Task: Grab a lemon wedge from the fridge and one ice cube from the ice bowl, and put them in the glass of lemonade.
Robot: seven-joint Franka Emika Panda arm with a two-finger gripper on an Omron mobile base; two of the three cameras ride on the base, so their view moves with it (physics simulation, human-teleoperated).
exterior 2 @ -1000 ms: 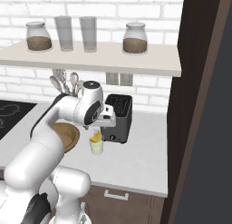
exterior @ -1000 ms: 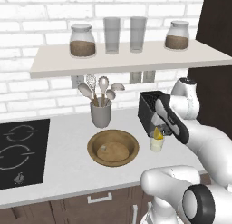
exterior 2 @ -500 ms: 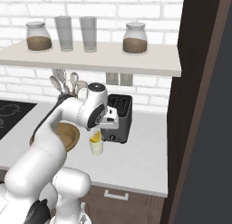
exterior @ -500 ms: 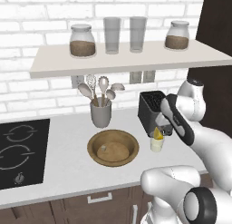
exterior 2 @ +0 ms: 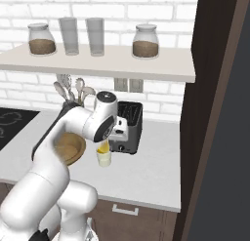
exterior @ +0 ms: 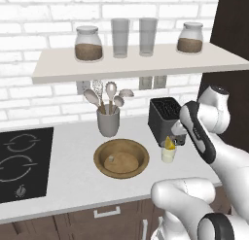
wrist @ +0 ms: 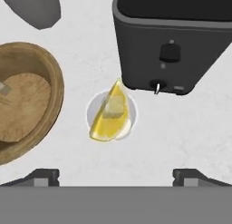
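Observation:
The glass of lemonade (wrist: 111,115) stands on the white counter in front of the toaster, right of the ice bowl (wrist: 27,100). The lemon wedge (wrist: 108,121) lies in it and pokes above the rim (exterior: 168,143). My gripper (wrist: 116,175) hovers above the glass, open, with nothing between its fingers. In the base views the hand (exterior 2: 117,131) sits just over the glass (exterior 2: 103,158). The wooden ice bowl (exterior: 121,159) holds a small pale ice cube (exterior: 111,159). The fridge (exterior 2: 241,152) is the dark grey surface at the far right.
A black toaster (exterior: 164,118) stands right behind the glass. A grey utensil cup (exterior: 108,121) with spoons sits behind the bowl. The hob (exterior: 19,161) lies to the left. A shelf (exterior: 136,61) above carries two jars and two tall glasses.
The arm has drifted a little to the right over the glass. The gripper stays open, and the wedge stays in the glass.

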